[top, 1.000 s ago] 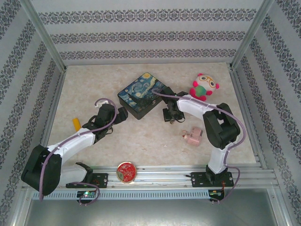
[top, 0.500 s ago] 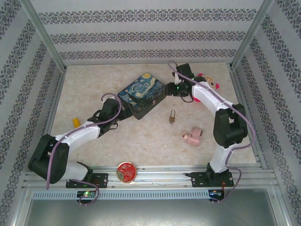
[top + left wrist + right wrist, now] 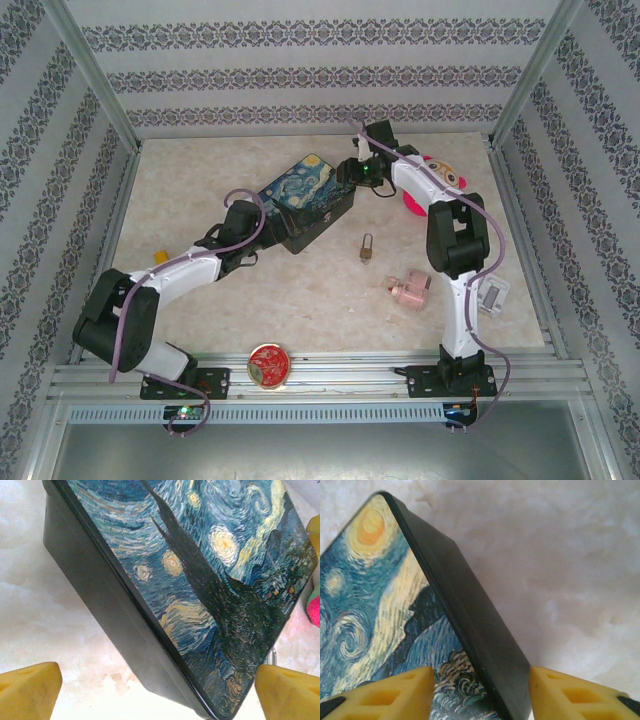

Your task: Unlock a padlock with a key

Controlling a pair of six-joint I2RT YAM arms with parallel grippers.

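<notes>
Where the table [image 3: 310, 315] meets the arms' rail, a round red tin [image 3: 268, 364] lies well to the near side of the Starry Night box [image 3: 300, 198]. A pink blocky object [image 3: 408, 290] sits to the near right of the box, well apart from it. The padlock [image 3: 367, 249] lies flat on the table just beyond the box's near-right corner, between the box and the pink object, its thin shackle pointing away from the arms; neither pincer touches it. A small yellow thing [image 3: 160, 259] lies well to the left of the box. The left gripper [image 3: 159, 692] faces the box's near-left wall with its 2 yellow fingers [image 3: 27, 687] spread wide, grasping nothing, the box's corner lying between them. At the box's far-right edge, the right gripper [image 3: 481, 695] is parted too: 1 finger [image 3: 390, 692] hangs over the painted lid and the other [image 3: 575, 695] outside the dark side wall, so the rim stands between them; whether either pad touches it cannot be told. A plush owl [image 3: 445, 180] sits right of the box, partly behind the right arm.
</notes>
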